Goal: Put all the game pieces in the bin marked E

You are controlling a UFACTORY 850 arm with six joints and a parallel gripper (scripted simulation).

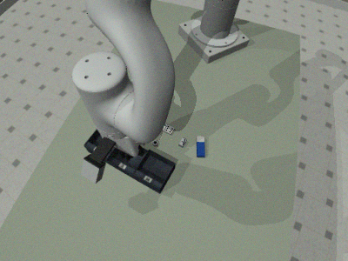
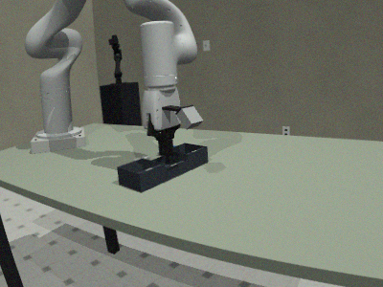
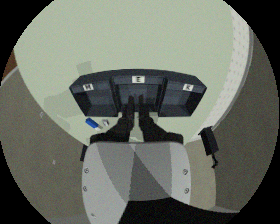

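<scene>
A dark bin point(image 1: 132, 164) with three marked compartments stands on the green table; it also shows in the exterior view point(image 2: 163, 166) and the wrist view point(image 3: 138, 93). The marks read M, E and K. My gripper point(image 3: 136, 102) hangs just above the middle compartment with its fingers a little apart, and I see nothing between the tips. It also shows in the exterior view point(image 2: 167, 149). A white spotted domino point(image 1: 169, 130) and a smaller white piece point(image 1: 183, 142) lie on the table beyond the bin. My arm hides the table to the left of the domino.
A blue and white eraser point(image 1: 200, 147) lies right of the pieces and shows in the wrist view point(image 3: 91, 122). A small dark ring-like thing point(image 1: 155, 144) lies near the bin's far edge. The arm's base point(image 1: 214, 36) stands at the back.
</scene>
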